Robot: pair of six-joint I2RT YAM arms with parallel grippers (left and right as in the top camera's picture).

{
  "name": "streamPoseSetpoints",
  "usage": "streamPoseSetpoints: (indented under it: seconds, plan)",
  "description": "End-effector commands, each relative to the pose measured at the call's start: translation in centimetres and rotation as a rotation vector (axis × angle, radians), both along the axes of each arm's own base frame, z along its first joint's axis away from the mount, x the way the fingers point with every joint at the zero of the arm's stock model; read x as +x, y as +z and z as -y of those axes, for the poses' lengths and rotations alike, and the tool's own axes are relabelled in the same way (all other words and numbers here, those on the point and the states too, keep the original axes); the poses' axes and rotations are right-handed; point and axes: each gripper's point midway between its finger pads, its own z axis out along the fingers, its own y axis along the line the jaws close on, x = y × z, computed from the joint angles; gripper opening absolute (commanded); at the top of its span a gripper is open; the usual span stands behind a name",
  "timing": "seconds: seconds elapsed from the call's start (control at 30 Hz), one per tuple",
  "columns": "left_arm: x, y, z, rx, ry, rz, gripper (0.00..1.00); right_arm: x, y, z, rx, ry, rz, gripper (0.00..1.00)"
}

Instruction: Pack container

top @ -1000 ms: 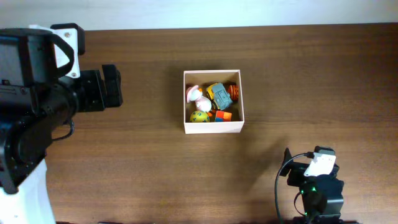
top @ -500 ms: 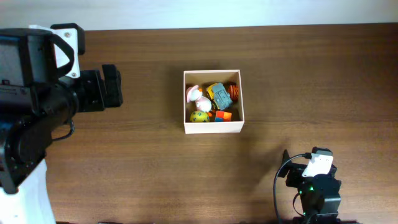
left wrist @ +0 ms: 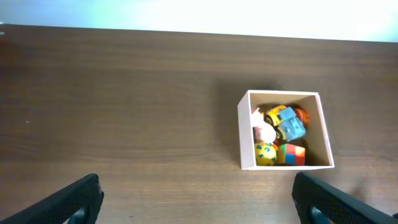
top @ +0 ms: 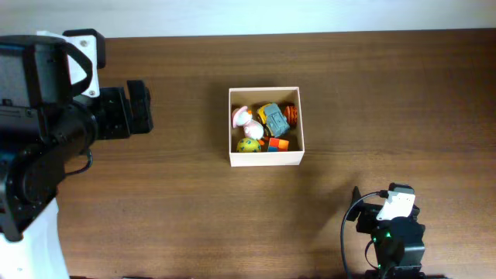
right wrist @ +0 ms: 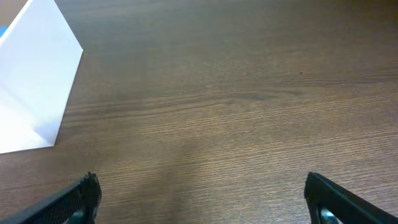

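Observation:
The container (top: 266, 159), a square white-walled box, stands at the table's middle. It holds several toys: a pink-and-white figure (top: 244, 118), a blue-and-yellow car (top: 272, 118), an orange toy (top: 291, 115), a yellow ball (top: 249, 145) and a coloured cube (top: 278, 144). It also shows in the left wrist view (left wrist: 245, 134) and, as a white wall, in the right wrist view (right wrist: 37, 87). My left gripper (top: 141, 107) (left wrist: 199, 205) is open and empty, far left of the container. My right gripper (top: 364, 209) (right wrist: 202, 199) is open and empty, near the front right.
The brown wooden table (top: 387, 93) ends at its far edge along the top of the overhead view. The left arm's bulky body (top: 39, 116) fills the left side. The right arm's base with its cable (top: 391, 232) sits at the front edge.
My right arm has hardly moved. The left arm, the container and the toys have not moved.

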Motion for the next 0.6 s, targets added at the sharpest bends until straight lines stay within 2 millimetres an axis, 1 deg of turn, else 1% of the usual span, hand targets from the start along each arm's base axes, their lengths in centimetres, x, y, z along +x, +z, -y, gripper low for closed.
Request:
streamPoseSetpoints:
  seconds: [0.0, 0.07, 0.13, 0.17, 0.23, 0.27, 0.33, 0.4, 0.47, 0.57]
  plan:
    - [-0.1, 0.9, -2.7, 0.085, 0.094, 0.052, 0.99, 0.0, -0.2, 0.2, -0.009, -0.009, 0.001, 0.99]
    - [0.1, 1.4, -3.5, 0.095, 0.111, 0.093, 0.99, 0.0, -0.2, 0.2, -0.009, -0.009, 0.001, 0.99]
    - [0.4, 1.4, -4.1, 0.101, 0.118, 0.149, 0.99, 0.0, -0.2, 0.2, -0.009, -0.009, 0.001, 0.99]
    - [0.6, 1.1, -4.0, 0.107, 0.099, 0.171, 0.99, 0.0, -0.2, 0.2, -0.009, -0.009, 0.001, 0.99]
    - [0.9, 0.2, -3.2, 0.134, 0.004, 0.222, 0.99, 0.0, -0.2, 0.2, -0.009, -0.009, 0.001, 0.99]
    - [1.1, -0.6, -2.8, 0.147, -0.041, 0.252, 0.99, 0.0, -0.2, 0.2, -0.009, -0.009, 0.001, 0.99]
    - [1.1, -2.5, -2.7, 0.170, -0.081, 0.299, 0.99, 0.0, -0.2, 0.2, -0.009, -0.009, 0.001, 0.99]
    - [0.6, -4.8, -3.0, 0.185, -0.077, 0.329, 0.99, 0.0, -0.2, 0.2, -0.009, -0.009, 0.001, 0.99]
    - [-0.2, -7.6, -3.2, 0.190, -0.072, 0.339, 0.99, 0.0, -0.2, 0.2, -0.009, -0.009, 0.001, 0.99]
    - [-1.8, -12.6, -3.2, 0.189, -0.071, 0.331, 0.99, 0.0, -0.2, 0.2, -0.009, -0.009, 0.001, 0.99]
